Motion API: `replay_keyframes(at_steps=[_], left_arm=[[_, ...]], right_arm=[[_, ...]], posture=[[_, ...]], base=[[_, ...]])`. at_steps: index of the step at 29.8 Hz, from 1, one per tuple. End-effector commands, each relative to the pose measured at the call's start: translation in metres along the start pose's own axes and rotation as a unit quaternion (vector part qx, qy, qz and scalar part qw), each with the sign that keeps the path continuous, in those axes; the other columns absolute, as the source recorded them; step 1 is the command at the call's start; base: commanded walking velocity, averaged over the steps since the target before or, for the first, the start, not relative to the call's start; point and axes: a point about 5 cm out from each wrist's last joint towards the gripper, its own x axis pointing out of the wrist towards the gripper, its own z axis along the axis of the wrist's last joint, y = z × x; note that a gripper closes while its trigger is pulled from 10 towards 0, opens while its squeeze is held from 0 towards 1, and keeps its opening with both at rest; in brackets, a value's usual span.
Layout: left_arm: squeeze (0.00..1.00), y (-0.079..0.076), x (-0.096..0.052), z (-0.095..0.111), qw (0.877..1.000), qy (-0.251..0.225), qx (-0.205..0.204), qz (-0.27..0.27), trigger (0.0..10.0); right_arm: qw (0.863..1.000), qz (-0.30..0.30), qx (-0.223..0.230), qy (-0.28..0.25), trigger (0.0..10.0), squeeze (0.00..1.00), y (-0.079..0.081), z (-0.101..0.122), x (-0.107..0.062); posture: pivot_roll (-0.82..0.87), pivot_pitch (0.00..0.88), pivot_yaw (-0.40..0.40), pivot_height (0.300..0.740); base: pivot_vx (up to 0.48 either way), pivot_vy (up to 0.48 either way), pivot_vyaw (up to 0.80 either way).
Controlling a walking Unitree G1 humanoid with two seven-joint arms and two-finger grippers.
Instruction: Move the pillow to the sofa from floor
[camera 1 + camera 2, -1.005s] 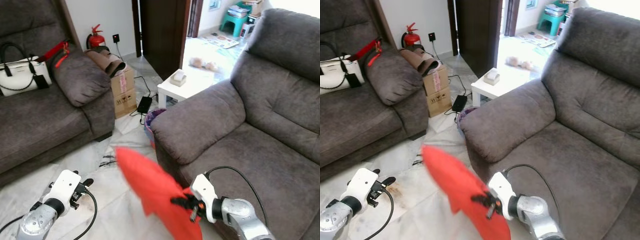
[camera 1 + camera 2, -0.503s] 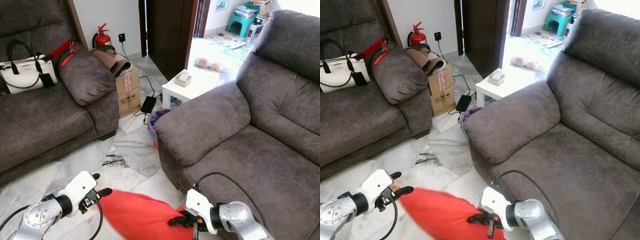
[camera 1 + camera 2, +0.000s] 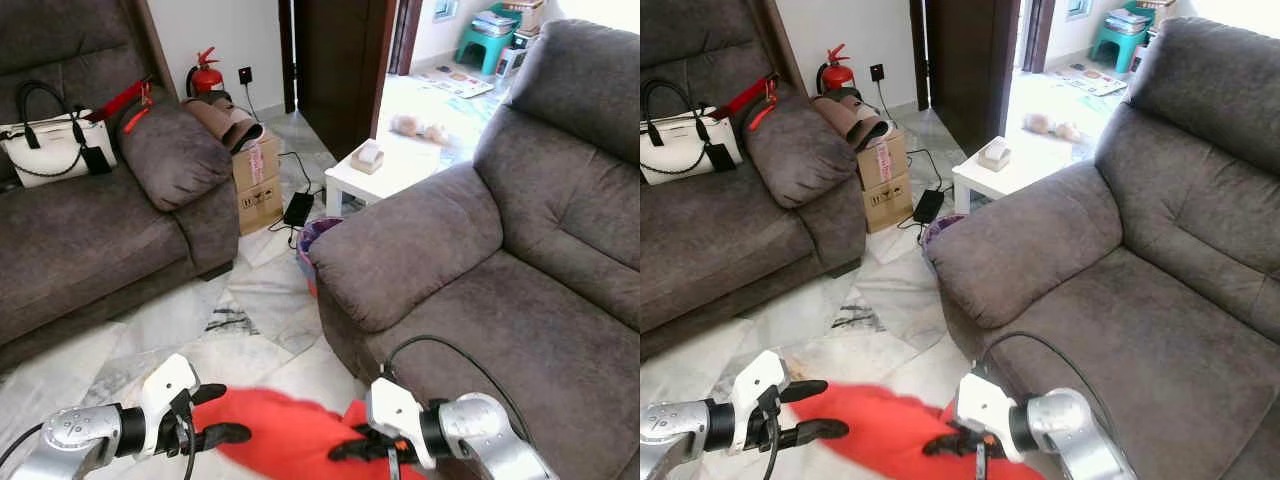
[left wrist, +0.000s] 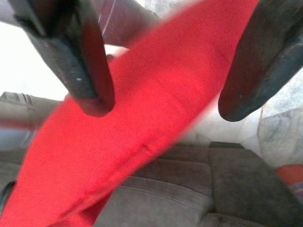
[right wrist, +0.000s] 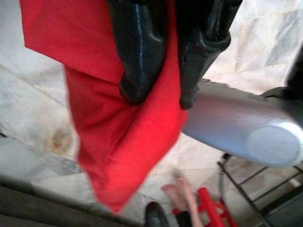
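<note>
Right pincer [image 3: 345,452] is clamped on one end of the red pillow [image 3: 285,440], low in front of the robot and just off the front edge of the big grey sofa [image 3: 520,300]; the pillow hangs blurred between the two arms above the marble floor [image 3: 250,310], not touching the seat. Left pincer [image 3: 225,415] sits at the pillow's other end with its two black fingers spread, one above and one below the red cloth, and nothing gripped between them. Across the room a second grey sofa [image 3: 90,240] carries a white handbag [image 3: 45,150], with a cardboard box [image 3: 255,175] and a red fire extinguisher [image 3: 205,75] beside it, and a small white worktop [image 3: 375,170] stands by the open doorway. From the right eye the same layout shows, the pillow [image 3: 880,435] stretched between the left pincer [image 3: 815,410] and the right pincer [image 3: 945,445]. Looking along the left wrist, the two fingers [image 4: 80,61] stand well apart with the red pillow [image 4: 142,123] running slantwise across the gap beyond them, sofa fabric behind it. Looking along the right wrist, the two fingers [image 5: 139,52] are pressed close together on the pillow's edge [image 5: 118,137], the cloth drooping away from them over the pale floor, and the silver left arm [image 5: 236,132] crosses nearby.
</note>
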Motion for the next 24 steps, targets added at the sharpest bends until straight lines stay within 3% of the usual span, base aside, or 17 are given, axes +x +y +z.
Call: replay_keyframes(at_steps=[1, 12, 15, 24], left_arm=[[1.00, -0.002, 0.000, 0.004, 1.000, 0.006, 0.007, -0.026, 10.0], [1.00, -0.009, 0.000, 0.001, 0.994, 0.044, -0.002, -0.102, 10.0], [1.00, -0.007, -0.001, -0.002, 0.991, 0.074, 0.027, -0.106, 10.0], [1.00, -0.002, 0.001, -0.007, 0.987, 0.105, 0.065, -0.100, 10.0]], right_arm=[[0.997, 0.032, -0.046, -0.048, 10.0, 0.00, 0.003, 0.026, 0.001], [0.995, 0.070, -0.054, -0.053, 10.0, 0.00, 0.012, 0.040, -0.003], [0.993, 0.082, -0.056, -0.057, 10.0, 0.00, 0.015, 0.043, -0.004], [0.992, 0.090, -0.060, -0.058, 10.0, 0.00, 0.018, 0.049, -0.008]], posture=[[0.06, 0.114, 0.036, 0.740], [0.05, 0.112, 0.035, 0.740], [0.05, 0.110, 0.033, 0.740], [0.04, 0.109, 0.032, 0.740]], base=[[0.000, 0.000, 0.00], [0.000, 0.000, 0.00], [0.000, 0.000, 0.00], [0.000, 0.000, 0.00]])
